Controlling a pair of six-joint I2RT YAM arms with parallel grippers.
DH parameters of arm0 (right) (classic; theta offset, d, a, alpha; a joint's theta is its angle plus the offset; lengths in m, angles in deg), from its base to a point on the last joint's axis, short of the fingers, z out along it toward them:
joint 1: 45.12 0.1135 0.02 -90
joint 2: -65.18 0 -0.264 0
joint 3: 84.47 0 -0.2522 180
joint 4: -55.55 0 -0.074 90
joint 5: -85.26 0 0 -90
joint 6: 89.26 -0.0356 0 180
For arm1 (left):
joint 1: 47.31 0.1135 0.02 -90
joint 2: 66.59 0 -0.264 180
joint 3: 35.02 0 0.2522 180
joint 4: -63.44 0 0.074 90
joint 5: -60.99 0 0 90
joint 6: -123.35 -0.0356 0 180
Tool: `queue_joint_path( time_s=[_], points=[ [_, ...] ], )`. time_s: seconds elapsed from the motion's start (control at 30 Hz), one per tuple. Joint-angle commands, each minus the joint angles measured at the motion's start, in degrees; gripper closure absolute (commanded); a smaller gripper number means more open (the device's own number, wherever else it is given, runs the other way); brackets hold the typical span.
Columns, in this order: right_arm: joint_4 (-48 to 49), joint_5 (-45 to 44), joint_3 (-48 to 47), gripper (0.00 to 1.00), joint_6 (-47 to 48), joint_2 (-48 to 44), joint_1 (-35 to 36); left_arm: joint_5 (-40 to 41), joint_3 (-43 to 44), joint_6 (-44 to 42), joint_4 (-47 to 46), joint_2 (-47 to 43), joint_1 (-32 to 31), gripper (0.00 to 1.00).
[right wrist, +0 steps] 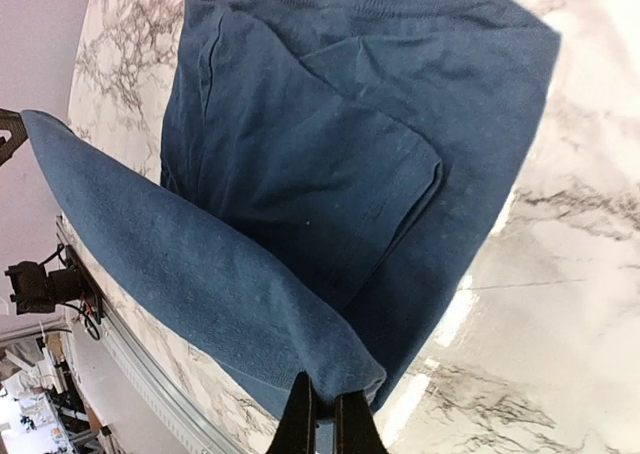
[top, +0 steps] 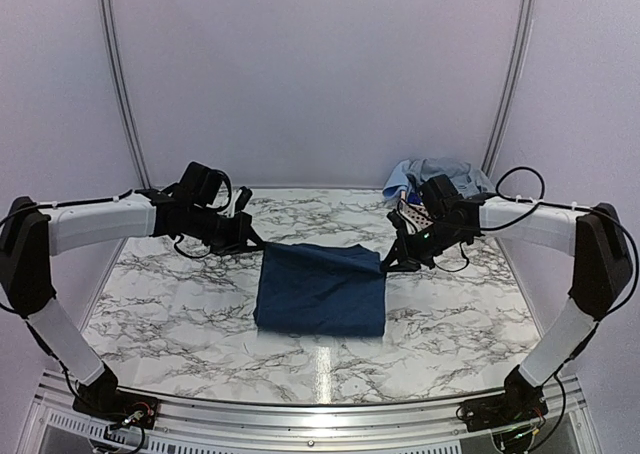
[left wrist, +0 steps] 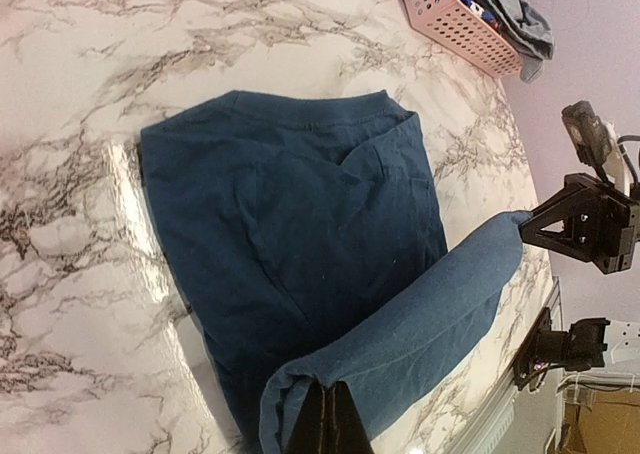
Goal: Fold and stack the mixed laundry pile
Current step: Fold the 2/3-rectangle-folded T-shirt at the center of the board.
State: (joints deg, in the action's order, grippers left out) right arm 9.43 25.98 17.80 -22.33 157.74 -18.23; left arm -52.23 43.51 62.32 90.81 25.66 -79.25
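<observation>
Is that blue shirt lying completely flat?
No: the left end effector and right end effector hold one edge of the shirt raised off the table.

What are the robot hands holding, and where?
The dark navy shirt. The left gripper pinches one end of its far edge, the right gripper the other end.

shirt [top: 320, 294] lies mid-table [top: 170, 309]. left gripper [top: 262, 244] at its far left corner, right gripper [top: 384, 266] at its far right corner. basket [left wrist: 450, 24] in the table's far right corner, garments [top: 428, 169] piled in it.

Lab booth — plain walls [top: 320, 74], marble tabletop [top: 180, 294].
</observation>
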Motion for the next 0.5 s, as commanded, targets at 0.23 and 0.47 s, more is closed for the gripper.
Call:
queue_joint_path(
  time_s=[0.23, 0.47],
  points=[
    [-7.0, -0.8, -15.5, 1.0, 5.7, 8.5, -5.2, 0.0, 12.6, -3.4, 3.4, 10.5, 4.6, 1.0],
    [-6.3, 0.9, -22.8, 1.0, 7.4, 17.5, -7.9, -0.6, 17.7, -3.9, 3.4, 17.9, 5.6, 1.0]
  ],
)
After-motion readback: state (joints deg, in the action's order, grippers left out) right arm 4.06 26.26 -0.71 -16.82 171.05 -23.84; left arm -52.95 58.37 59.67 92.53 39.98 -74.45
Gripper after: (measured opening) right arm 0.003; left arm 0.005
